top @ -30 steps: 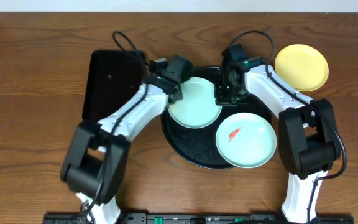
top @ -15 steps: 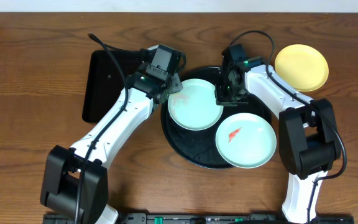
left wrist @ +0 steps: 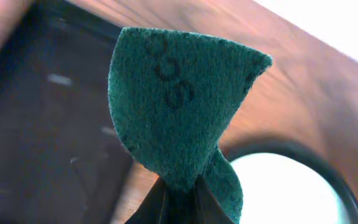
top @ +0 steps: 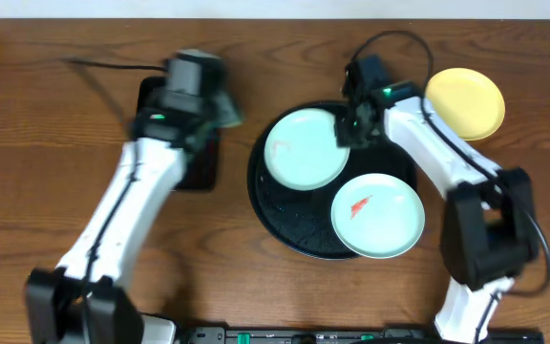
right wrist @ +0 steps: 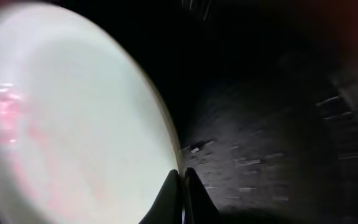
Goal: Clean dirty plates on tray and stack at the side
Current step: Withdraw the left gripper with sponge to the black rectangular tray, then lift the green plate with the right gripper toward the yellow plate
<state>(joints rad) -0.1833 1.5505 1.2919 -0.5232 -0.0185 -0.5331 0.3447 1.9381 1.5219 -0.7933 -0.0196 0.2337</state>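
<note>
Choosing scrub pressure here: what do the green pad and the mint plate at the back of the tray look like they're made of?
The green pad looks like coarse fibrous scouring material, matte: its surface is fuzzy and grainy, and it bends into a fold. The mint plate looks like smooth plastic, with a soft sheen and even colour; glazed ceramic can't be excluded.

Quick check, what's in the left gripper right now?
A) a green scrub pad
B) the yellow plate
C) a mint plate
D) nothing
A: in the left wrist view the left gripper is shut on the bottom edge of a folded green scrub pad, which stands up from its fingertips.
</note>
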